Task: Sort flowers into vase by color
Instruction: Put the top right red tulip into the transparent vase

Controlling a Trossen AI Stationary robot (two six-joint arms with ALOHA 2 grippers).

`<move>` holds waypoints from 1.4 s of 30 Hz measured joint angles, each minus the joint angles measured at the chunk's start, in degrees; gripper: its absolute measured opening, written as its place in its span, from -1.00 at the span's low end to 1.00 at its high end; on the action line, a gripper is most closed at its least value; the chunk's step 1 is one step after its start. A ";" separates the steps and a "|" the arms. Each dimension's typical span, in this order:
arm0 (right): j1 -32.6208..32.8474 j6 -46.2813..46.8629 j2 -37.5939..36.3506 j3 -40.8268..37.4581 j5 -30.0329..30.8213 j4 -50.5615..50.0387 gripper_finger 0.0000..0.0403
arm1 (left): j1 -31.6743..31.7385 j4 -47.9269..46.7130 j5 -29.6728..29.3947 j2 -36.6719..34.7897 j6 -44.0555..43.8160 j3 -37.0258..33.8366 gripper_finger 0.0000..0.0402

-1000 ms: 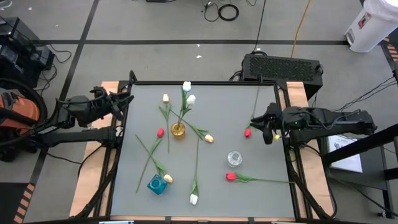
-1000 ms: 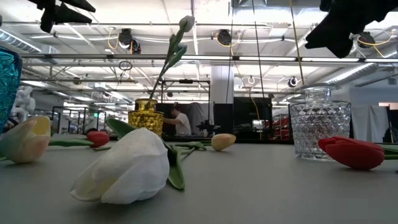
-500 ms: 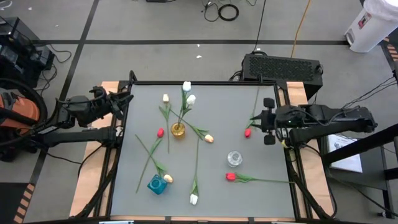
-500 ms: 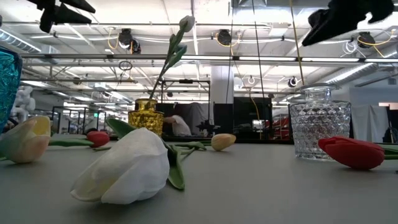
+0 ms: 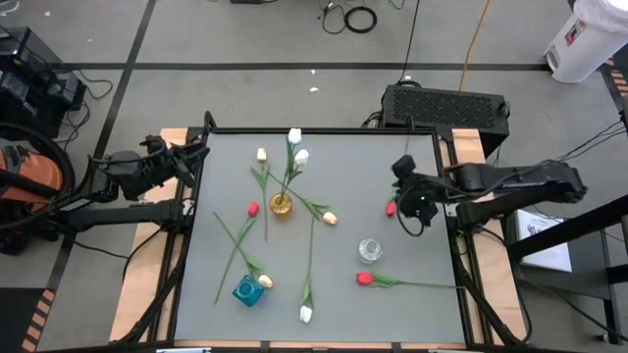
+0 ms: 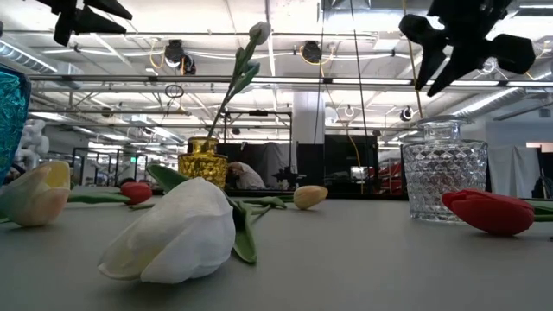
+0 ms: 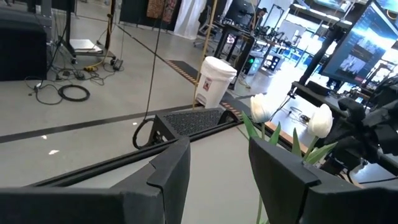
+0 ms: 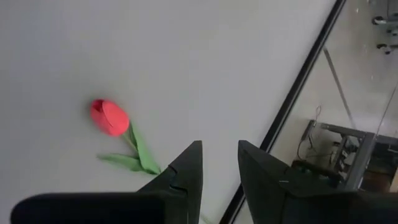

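Tulips lie scattered on the grey table [image 5: 334, 167]. A red one [image 5: 391, 209] lies near the right edge, also in the right wrist view as the red tulip [image 8: 109, 117]. My right gripper [image 5: 406, 199] hovers open above and just right of its head, tipped downward, holding nothing; it shows as my right gripper [image 8: 219, 167]. A gold vase [image 5: 282, 206] holds two white tulips [image 5: 297, 147] by their stems. A clear glass vase [image 5: 369, 249] and a teal vase [image 5: 247, 290] stand without flowers in them. My left gripper [image 5: 201, 157] waits open at the table's left edge.
Other loose tulips: a red one [image 5: 364, 278] with its stem reaching the right edge, a white one [image 5: 305, 314] at the near edge, yellow ones [image 5: 261, 154] [image 5: 330, 218] [image 5: 265, 281] and a red one [image 5: 253, 209]. A black frame [image 8: 298, 87] borders the table.
My right gripper has come down slightly near the table's right edge, rolling about its wrist and tipping to point down. The flowers and vases have stayed where they were.
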 joint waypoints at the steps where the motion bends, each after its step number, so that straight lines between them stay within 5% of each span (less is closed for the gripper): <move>1: -0.01 0.17 0.70 0.00 -0.05 0.31 -0.54 | 0.00 0.00 0.00 0.00 0.00 0.00 -0.15; 10: -0.15 -1.58 8.24 0.00 -8.51 -0.41 -0.54 | 0.00 0.00 -0.02 0.00 0.00 0.00 -0.15; 17: -1.74 -1.82 12.67 -3.35 -9.25 -0.95 -0.54 | 0.02 0.00 -0.02 0.00 0.00 0.00 -0.15; 34: -9.53 -5.31 13.14 -12.91 -9.75 7.62 -0.54 | 0.02 0.00 0.00 0.00 -0.02 0.00 -0.15; 42: -13.64 1.86 13.12 -13.38 -14.74 8.86 -0.54 | 0.00 -0.10 0.00 0.00 0.04 0.00 -0.15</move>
